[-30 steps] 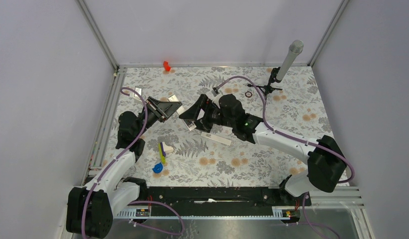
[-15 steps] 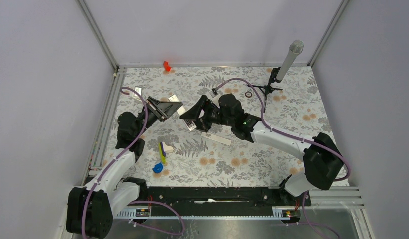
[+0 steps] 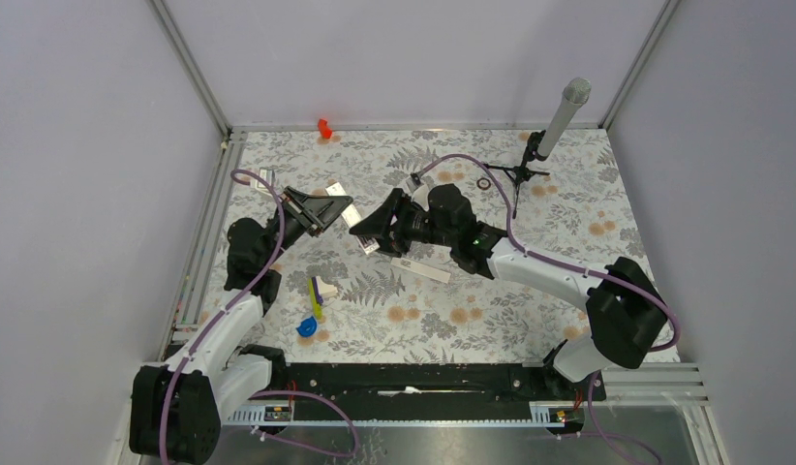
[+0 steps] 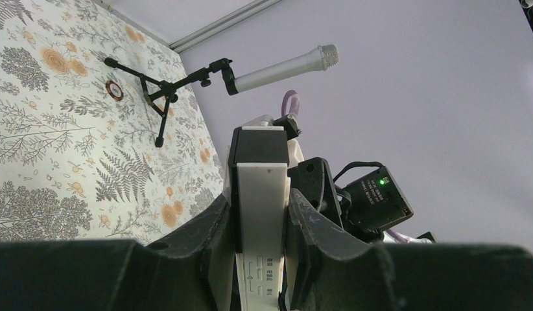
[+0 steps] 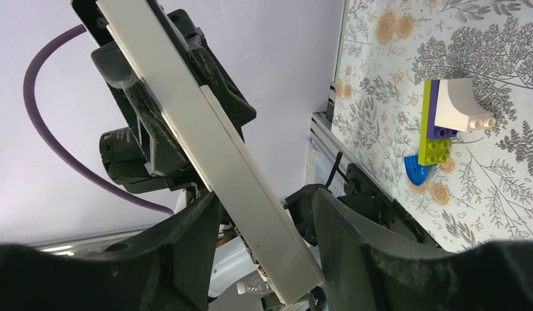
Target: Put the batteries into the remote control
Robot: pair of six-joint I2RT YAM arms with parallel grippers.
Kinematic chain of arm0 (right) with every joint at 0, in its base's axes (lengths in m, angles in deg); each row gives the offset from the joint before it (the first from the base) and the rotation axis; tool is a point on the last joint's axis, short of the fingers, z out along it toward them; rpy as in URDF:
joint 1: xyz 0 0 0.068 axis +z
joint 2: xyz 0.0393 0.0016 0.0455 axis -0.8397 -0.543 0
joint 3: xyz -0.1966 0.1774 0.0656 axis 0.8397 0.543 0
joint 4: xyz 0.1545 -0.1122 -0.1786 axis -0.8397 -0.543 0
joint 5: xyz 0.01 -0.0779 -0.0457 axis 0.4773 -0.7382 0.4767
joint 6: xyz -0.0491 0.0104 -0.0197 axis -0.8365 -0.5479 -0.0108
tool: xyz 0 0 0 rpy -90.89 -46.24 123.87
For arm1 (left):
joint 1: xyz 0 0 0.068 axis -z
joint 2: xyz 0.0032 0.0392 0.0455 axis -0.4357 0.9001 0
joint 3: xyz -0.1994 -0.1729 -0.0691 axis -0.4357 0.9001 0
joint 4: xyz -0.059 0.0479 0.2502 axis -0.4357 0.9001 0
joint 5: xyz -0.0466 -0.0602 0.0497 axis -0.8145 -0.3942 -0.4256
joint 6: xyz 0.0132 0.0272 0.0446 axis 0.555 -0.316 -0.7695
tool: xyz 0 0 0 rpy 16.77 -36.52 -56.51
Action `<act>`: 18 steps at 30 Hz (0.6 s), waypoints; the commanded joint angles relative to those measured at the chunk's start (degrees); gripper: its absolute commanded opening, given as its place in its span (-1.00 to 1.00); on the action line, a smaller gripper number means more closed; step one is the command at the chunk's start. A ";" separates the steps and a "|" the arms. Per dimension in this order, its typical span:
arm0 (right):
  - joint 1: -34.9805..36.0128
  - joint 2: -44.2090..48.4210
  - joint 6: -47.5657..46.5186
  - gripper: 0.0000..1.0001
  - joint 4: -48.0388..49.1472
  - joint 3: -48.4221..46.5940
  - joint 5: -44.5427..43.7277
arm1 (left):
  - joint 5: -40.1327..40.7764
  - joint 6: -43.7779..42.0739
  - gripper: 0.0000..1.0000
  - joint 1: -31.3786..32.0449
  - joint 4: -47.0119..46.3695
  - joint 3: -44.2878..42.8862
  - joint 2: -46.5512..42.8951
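The remote control (image 4: 262,201) is a slim white bar with small grey marks, held off the table. My left gripper (image 4: 262,206) is shut on it, one finger on each long side. In the top view the left gripper (image 3: 336,206) and right gripper (image 3: 365,226) meet tip to tip over the table's middle left. In the right wrist view the remote control (image 5: 205,142) runs slantwise between the fingers of my right gripper (image 5: 264,210), which stand open on either side of its free end with a gap on the right. No batteries can be made out in any view.
A flat white strip (image 3: 420,269) and a small white piece (image 3: 371,245) lie on the floral mat below the grippers. A toy brick cluster (image 3: 317,294) and a blue piece (image 3: 306,327) lie near the left arm. A microphone on a tripod (image 3: 559,121), a black ring (image 3: 484,182) and a red object (image 3: 323,127) stand at the back.
The right gripper has turned slightly in about the same place, and its jaws have narrowed around the remote control's free end. The left gripper keeps its grip.
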 commanded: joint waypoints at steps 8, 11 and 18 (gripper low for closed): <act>-0.30 -0.81 -2.51 0.40 3.48 0.85 1.61 | -0.26 3.39 -1.00 0.04 -2.78 -2.02 -1.68; -0.53 -0.34 -2.89 0.83 9.79 1.42 2.72 | -0.04 1.69 -1.00 0.04 -1.41 -1.74 -1.70; -1.62 0.47 -8.08 0.98 14.69 1.18 6.75 | 0.78 -1.72 -1.00 0.04 1.07 -0.88 -1.32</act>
